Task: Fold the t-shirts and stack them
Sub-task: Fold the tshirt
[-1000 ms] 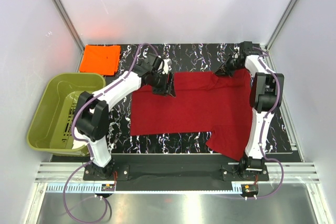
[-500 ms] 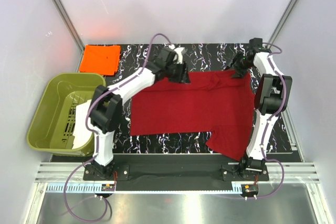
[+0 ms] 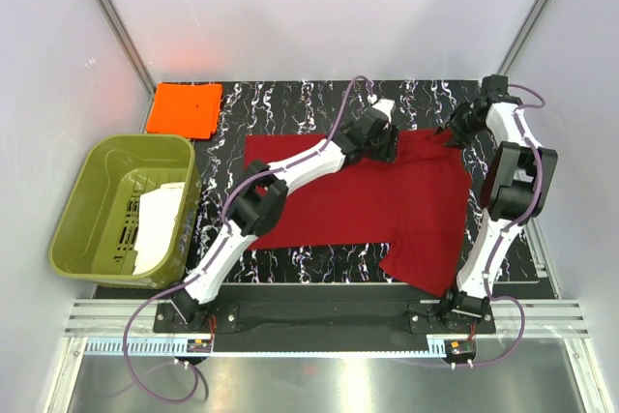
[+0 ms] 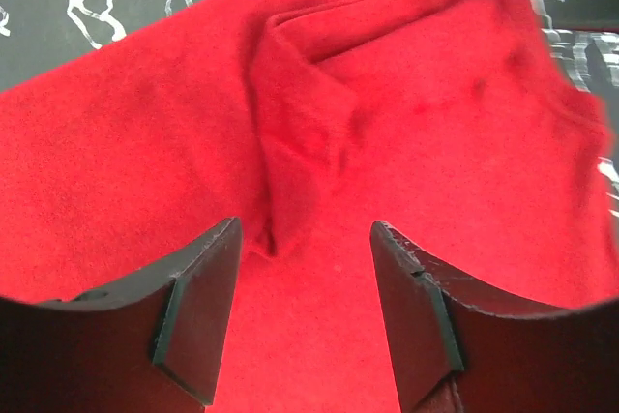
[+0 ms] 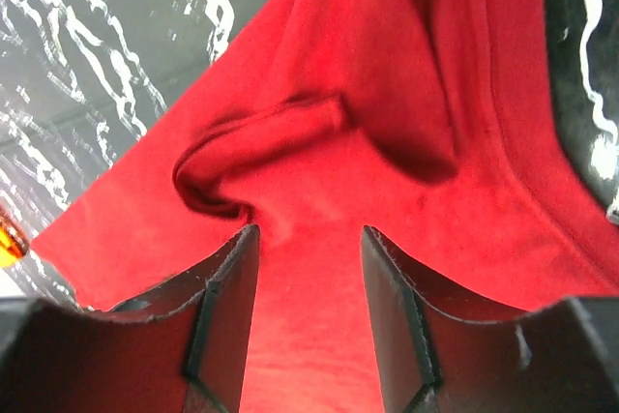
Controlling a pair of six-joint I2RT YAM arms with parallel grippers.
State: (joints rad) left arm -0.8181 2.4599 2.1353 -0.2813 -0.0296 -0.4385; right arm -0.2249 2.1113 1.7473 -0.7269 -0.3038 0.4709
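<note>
- We saw the olive-green tub (image 3: 82, 198) at the table's left edge. In it lay a pale, flat thing (image 3: 160, 224), possibly paper or cloth.
- The dark red t-shirt (image 3: 338, 205) lay spread on the black marbled table (image 3: 290, 99), one sleeve toward the near right.
- The orange t-shirt (image 3: 184, 109) sat folded at the far left corner, just behind the tub and well apart from the red one.
- The left gripper (image 4: 305, 231) hung over the red shirt's far edge, jaws parted, grasping nothing.
- The right gripper (image 5: 309, 231) was likewise released, with a rumpled fold just ahead of its fingertips.
</note>
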